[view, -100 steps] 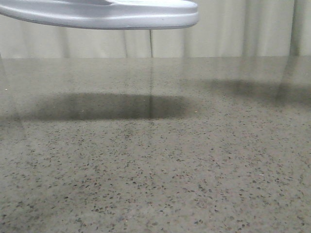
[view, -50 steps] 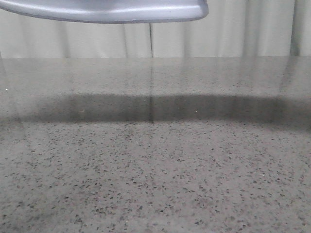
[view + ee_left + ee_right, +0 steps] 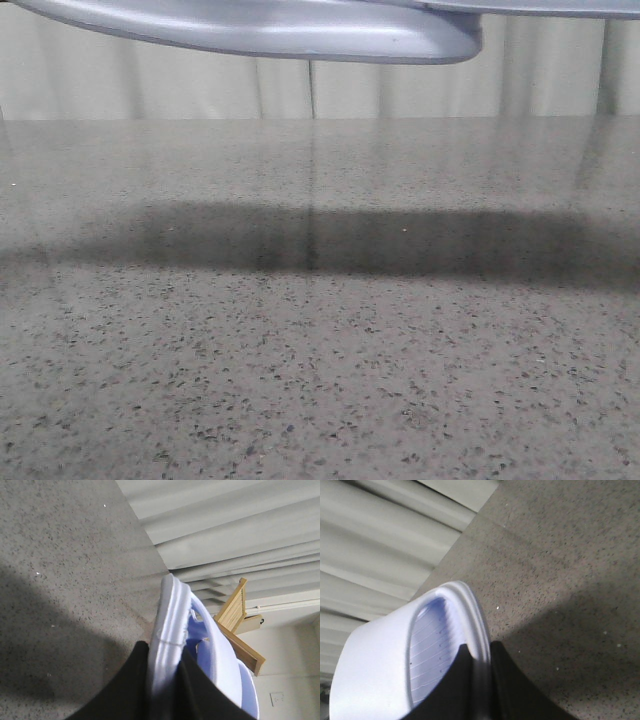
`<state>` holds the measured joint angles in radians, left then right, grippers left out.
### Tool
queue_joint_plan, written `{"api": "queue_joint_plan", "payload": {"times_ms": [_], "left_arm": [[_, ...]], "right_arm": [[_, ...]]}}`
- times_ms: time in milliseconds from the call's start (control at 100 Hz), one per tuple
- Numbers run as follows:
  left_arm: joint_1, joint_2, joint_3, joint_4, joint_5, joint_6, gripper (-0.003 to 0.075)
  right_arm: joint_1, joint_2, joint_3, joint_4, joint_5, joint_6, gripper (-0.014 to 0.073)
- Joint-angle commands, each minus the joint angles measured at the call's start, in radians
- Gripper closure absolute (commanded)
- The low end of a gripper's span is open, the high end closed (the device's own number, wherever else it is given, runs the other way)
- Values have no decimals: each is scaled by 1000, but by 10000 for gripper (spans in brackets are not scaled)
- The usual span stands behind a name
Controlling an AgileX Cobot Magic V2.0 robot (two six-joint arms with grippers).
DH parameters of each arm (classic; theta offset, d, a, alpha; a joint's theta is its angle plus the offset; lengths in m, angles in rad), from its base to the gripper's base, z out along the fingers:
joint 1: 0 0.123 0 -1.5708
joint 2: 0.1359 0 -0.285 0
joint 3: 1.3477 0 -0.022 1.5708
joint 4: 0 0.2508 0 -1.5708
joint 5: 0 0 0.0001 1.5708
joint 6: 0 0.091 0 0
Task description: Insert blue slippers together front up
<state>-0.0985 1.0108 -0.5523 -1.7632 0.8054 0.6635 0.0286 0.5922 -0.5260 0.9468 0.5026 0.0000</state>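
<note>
Both pale blue slippers hang in the air above the table. In the front view one slipper (image 3: 300,30) spans the top edge from the left, and the edge of the other (image 3: 560,6) shows at the top right, overlapping it. No gripper shows there. In the left wrist view my left gripper (image 3: 163,649) is shut on the thick sole edge of a slipper (image 3: 172,605), whose strap shows beyond. In the right wrist view my right gripper (image 3: 481,652) is shut on the sole rim of the other slipper (image 3: 375,660), beside its ribbed footbed (image 3: 432,645).
The speckled grey table (image 3: 320,380) lies far below the slippers, with a wide dark shadow (image 3: 380,240) across its middle. Pale curtains (image 3: 200,90) hang behind it. A wooden frame (image 3: 239,605) stands beyond the table in the left wrist view.
The slipper at the top of the front view has moved right. The second slipper's edge has come in from the top right, and the two shadows on the table have merged.
</note>
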Motion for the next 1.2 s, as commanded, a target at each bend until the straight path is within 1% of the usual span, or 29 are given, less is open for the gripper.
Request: {"api": "queue_joint_plan", "payload": {"times_ms": [0, 180, 410, 520, 890, 1070, 1190], "left_arm": [[-18, -14, -26, -61, 70, -16, 704], [-26, -14, -26, -66, 94, -39, 704], [-26, -14, -26, -76, 160, -66, 704], [-26, -14, -26, -76, 179, -68, 704], [-26, -14, -26, -76, 226, -68, 704], [-26, -14, -26, -76, 236, -68, 704], [-26, -14, -26, -76, 236, -68, 704]], "right_arm": [[-4, 24, -40, 125, -15, -133, 701], [-4, 61, -40, 248, 17, -268, 701], [-4, 116, -40, 402, 68, -432, 701], [-4, 151, -40, 456, 96, -489, 701], [-4, 290, -40, 687, 290, -751, 701], [-4, 335, -40, 750, 381, -842, 701], [-4, 343, -40, 768, 398, -890, 701]]}}
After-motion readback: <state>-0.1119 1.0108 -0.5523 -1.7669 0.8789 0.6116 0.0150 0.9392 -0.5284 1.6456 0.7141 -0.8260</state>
